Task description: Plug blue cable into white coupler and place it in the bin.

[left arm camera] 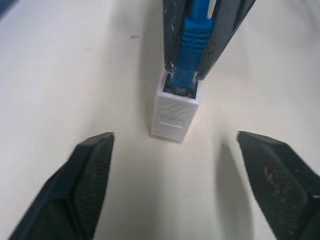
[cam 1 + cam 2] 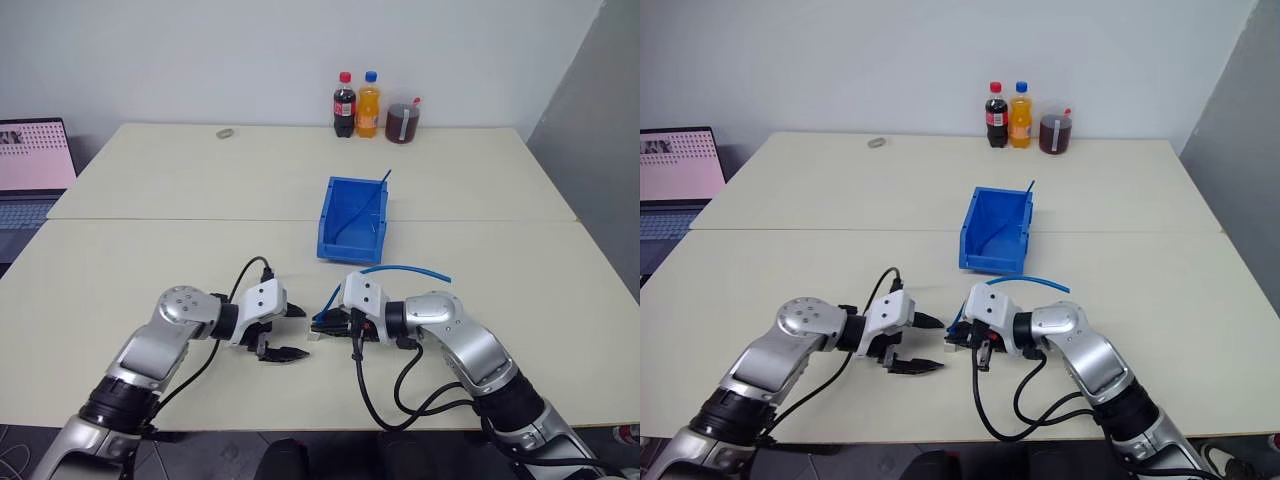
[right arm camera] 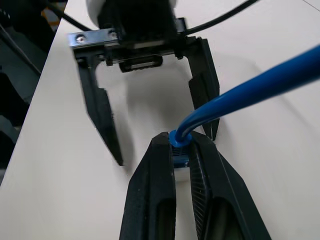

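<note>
The plugging step looked finished. In the left wrist view the blue cable (image 1: 194, 45) had its ribbed boot and plug seated in the open end of the white coupler (image 1: 175, 112), which hung from the plug just above the surface (image 2: 150, 200). The right pincer (image 1: 200, 55) was clamped on the boot of the cable just behind the coupler, its two black fingers pressed to either side. The left pincer (image 2: 280, 332) stood wide open, its fingers (image 1: 80, 185) spread well to either side of the coupler and touching nothing.

The joined pair sat near the front edge of the surface, between the two pincers. From the right pincer the cable rose in an arc and trailed off to the right.

What remained, by my reading, was the transfer to the bin (image 2: 352, 240). The bin stood farther back, astride the middle seam of the surface, with its open top facing up. A second blue cable (image 2: 368, 207) already leaned inside it, one end poking over the far right corner. The next move called for the right arm to carry the plugged pair up and away towards the bin while gripping the boot, so the coupler would not be tugged off. The left pincer needed only to stay clear.

The coupler was a small white box with faint ridges moulded on its faces. The cable was bright blue, thin and limp.
</note>
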